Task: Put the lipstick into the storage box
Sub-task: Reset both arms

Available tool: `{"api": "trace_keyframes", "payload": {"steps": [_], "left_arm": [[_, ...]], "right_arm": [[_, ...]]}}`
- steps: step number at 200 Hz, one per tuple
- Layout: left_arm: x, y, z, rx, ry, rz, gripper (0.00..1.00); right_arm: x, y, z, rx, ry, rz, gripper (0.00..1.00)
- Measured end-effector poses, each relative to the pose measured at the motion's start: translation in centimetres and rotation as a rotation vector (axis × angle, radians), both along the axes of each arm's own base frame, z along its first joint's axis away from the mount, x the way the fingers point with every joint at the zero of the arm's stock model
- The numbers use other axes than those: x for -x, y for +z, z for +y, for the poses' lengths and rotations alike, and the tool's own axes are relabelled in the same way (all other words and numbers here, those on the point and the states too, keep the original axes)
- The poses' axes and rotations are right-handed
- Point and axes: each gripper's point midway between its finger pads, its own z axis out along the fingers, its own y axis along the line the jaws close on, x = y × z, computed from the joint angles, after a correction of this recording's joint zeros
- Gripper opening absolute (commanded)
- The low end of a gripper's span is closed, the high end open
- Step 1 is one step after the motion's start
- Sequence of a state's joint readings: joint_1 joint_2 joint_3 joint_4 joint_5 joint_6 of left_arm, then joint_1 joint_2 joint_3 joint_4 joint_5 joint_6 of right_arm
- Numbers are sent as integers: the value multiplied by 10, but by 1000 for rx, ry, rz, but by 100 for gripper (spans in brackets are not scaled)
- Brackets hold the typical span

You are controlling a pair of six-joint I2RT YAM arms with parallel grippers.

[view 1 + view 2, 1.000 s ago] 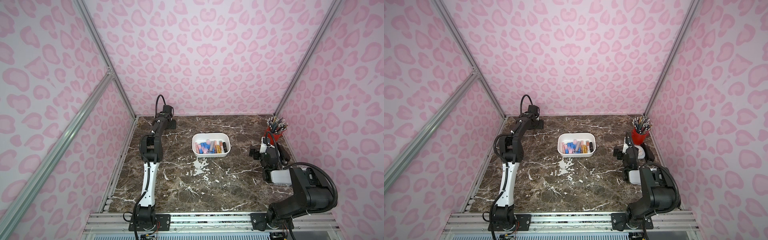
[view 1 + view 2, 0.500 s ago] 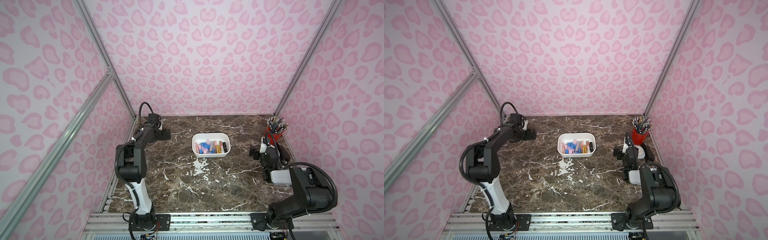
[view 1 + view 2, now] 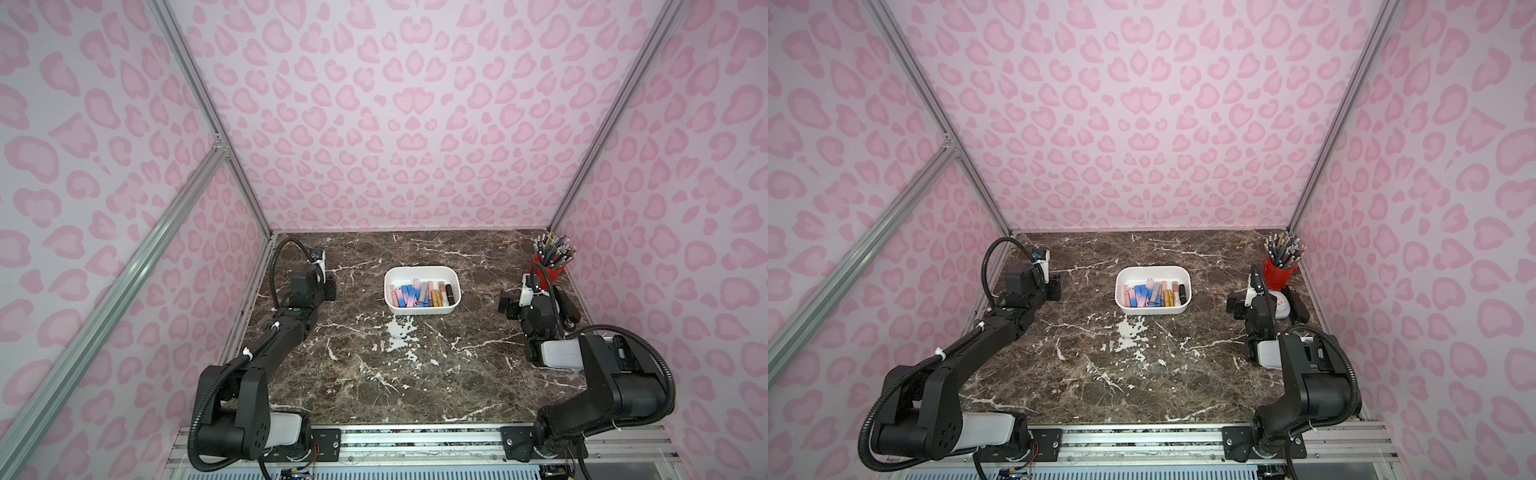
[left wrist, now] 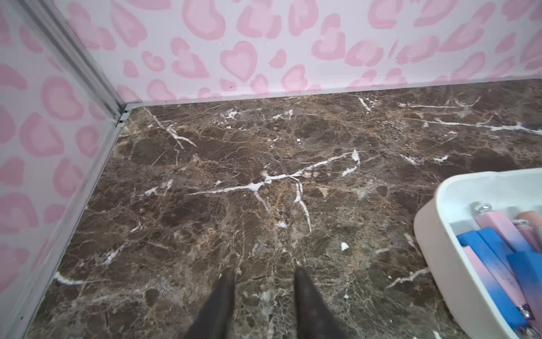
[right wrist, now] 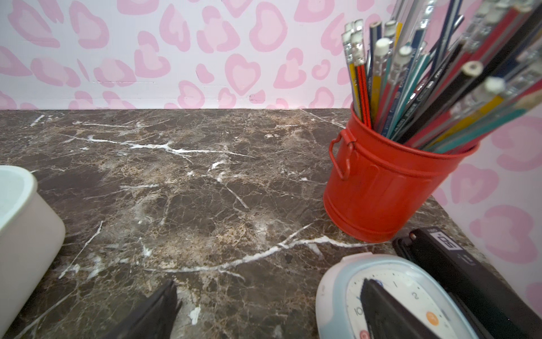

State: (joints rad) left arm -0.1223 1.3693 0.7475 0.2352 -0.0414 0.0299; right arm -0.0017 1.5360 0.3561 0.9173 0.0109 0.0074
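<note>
In both top views the storage box (image 3: pixel 422 275) (image 3: pixel 1153 274) sits mid-bench, lipsticks (image 3: pixel 419 295) inside. Left wrist: the left tool (image 4: pixel 264 276) is narrow, holding nothing, over bare bench (image 4: pixel 264 176). Right wrist: the right tool (image 5: pixel 268 296) is wide, empty, beside a clock (image 5: pixel 337 287) and red cup (image 5: pixel 381 190).

Both arms, left arm (image 3: pixel 274 345) and right arm (image 3: pixel 602 382), have matte black links, white motor housings near the base, ribbed black cable conduits, white cable ties, and tapered black jaws.
</note>
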Motion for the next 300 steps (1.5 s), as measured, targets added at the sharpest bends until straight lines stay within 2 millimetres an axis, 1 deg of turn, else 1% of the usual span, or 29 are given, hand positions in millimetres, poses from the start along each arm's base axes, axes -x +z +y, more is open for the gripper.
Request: {"api": "trace_keyframes", "payload": {"steps": [14, 24, 37, 46, 55, 69, 78, 91, 101, 124, 147, 178, 198, 205, 211, 222, 233, 300], "left_arm": [[-4, 3, -7, 21, -29, -52, 98], [-2, -2, -6, 28, -28, -71, 98], [4, -13, 1, 36, -10, -84, 98], [8, -19, 9, 48, 19, -85, 98], [11, -22, 17, 53, 42, -94, 98], [16, -20, 29, 54, 72, -116, 98], [18, -14, 37, 53, 94, -142, 98], [24, -8, 41, 59, 103, -171, 98], [30, -8, 42, 65, 101, -181, 98], [46, -20, 44, 67, 103, -182, 98], [60, -40, 47, 63, 116, -176, 98], [51, -47, 52, 64, 132, -201, 98], [48, -69, 54, 61, 144, -169, 98], [47, -73, 56, 62, 156, -154, 98], [44, -72, 57, 59, 162, -150, 98], [34, -61, 58, 66, 170, -180, 98], [31, -54, 59, 66, 173, -205, 98], [31, -56, 61, 69, 186, -199, 98]], "right_arm": [[0, 0, 0, 0, 0, 0, 100], [0, 0, 0, 0, 0, 0, 100], [0, 0, 0, 0, 0, 0, 100], [0, 0, 0, 0, 0, 0, 100], [0, 0, 0, 0, 0, 0, 100], [0, 0, 0, 0, 0, 0, 100], [0, 0, 0, 0, 0, 0, 100], [0, 0, 0, 0, 0, 0, 100], [0, 0, 0, 0, 0, 0, 100], [0, 0, 0, 0, 0, 0, 100], [0, 0, 0, 0, 0, 0, 100], [0, 0, 0, 0, 0, 0, 100], [0, 0, 0, 0, 0, 0, 100], [0, 0, 0, 0, 0, 0, 100], [0, 0, 0, 0, 0, 0, 100], [0, 0, 0, 0, 0, 0, 100], [0, 0, 0, 0, 0, 1, 100], [0, 0, 0, 0, 0, 2, 100]]}}
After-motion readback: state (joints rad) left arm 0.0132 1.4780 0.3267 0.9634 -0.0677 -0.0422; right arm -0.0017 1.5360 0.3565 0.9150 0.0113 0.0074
